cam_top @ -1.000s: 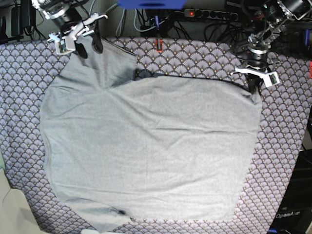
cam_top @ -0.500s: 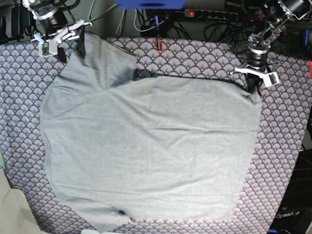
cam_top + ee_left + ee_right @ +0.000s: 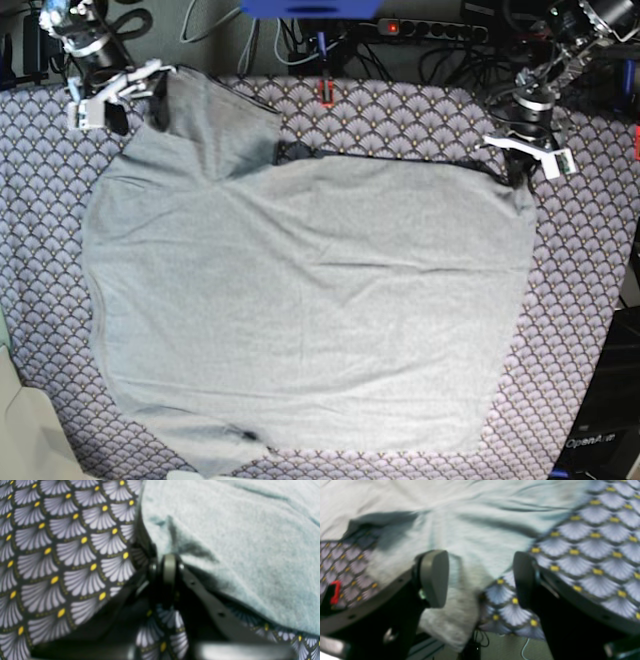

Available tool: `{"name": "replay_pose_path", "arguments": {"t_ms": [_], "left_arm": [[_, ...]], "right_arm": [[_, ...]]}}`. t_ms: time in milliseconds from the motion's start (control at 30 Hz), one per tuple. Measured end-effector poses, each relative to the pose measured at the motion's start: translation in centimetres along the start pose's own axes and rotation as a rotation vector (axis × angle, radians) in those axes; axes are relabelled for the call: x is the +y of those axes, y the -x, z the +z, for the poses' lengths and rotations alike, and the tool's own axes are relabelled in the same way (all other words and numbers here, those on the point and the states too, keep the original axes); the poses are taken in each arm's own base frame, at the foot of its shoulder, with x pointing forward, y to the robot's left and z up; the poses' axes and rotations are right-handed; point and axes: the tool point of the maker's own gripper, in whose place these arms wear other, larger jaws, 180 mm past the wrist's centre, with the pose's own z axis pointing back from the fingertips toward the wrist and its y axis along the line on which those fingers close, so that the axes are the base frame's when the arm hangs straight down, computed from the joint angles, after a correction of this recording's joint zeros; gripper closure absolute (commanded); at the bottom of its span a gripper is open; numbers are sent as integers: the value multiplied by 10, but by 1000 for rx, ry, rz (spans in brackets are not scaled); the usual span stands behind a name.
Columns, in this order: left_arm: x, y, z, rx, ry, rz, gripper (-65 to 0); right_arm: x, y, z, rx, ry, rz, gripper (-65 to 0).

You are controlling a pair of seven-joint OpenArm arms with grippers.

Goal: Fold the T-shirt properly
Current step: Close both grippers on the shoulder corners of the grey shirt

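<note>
One T-shirt (image 3: 310,300), soft heather-grey cotton with no print, lies spread nearly flat on the scallop-patterned cloth (image 3: 590,290), its long axis running left to right across the base view and one sleeve reaching up toward the top left corner. The right gripper (image 3: 480,580) stands with its rounded grey pads (image 3: 435,577) wide apart over that sleeve's edge, holding nothing. The left gripper (image 3: 168,567) is pinched together on the T-shirt's hem at the top right corner.
</note>
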Motion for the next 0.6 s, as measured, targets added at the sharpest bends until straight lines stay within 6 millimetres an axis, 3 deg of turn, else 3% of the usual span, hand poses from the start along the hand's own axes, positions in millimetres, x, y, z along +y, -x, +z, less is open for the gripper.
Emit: {"name": "replay_pose_path", "arguments": {"t_ms": [200,400,600], "left_arm": [[-1,0,0,-1,2,0,0],[-1,0,0,-1,2,1,0],[-2,-1,-1,-2,8,3,0]], "right_arm": [[-4,1,2,0,11,-3,-414],[6,7,0,-5,9,-50,-414],[0,35,-2,56,18,-101,-414]]}}
